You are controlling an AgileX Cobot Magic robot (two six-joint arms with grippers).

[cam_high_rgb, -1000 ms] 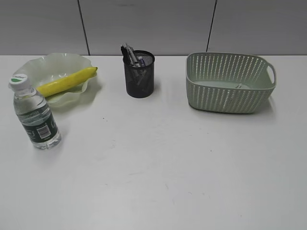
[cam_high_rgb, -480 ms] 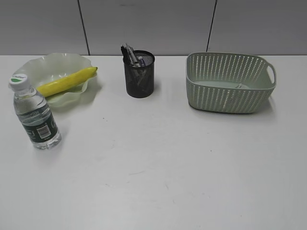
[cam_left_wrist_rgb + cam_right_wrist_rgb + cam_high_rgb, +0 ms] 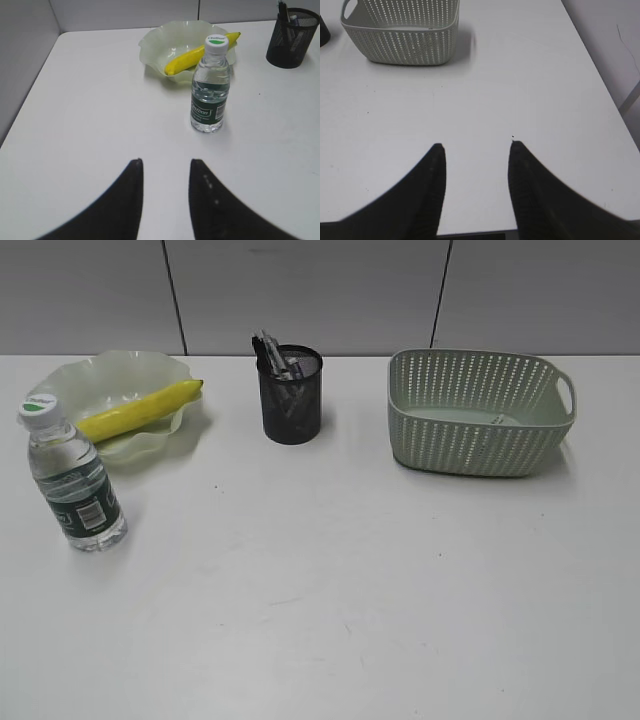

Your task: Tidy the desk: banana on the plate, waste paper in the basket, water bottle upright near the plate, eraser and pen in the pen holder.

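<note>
banana [image 3: 140,410]: yellow, lies across the plate [image 3: 70,375], tip points to the pen holder [image 3: 291,395]
bottle [image 3: 74,480]: upright, near the plate
left gripper [image 3: 165,167]: spread, empty
right gripper [image 3: 476,150]: spread, empty

We see banana [image 3: 139,410] on plate [image 3: 70,380] far left, bottle [image 3: 73,480] before it, pen holder [image 3: 291,395] centre, basket [image 3: 478,412] right.

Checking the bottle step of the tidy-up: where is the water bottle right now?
In the exterior view the water bottle stands upright at the left, just in front of the plate holding the banana.
</note>
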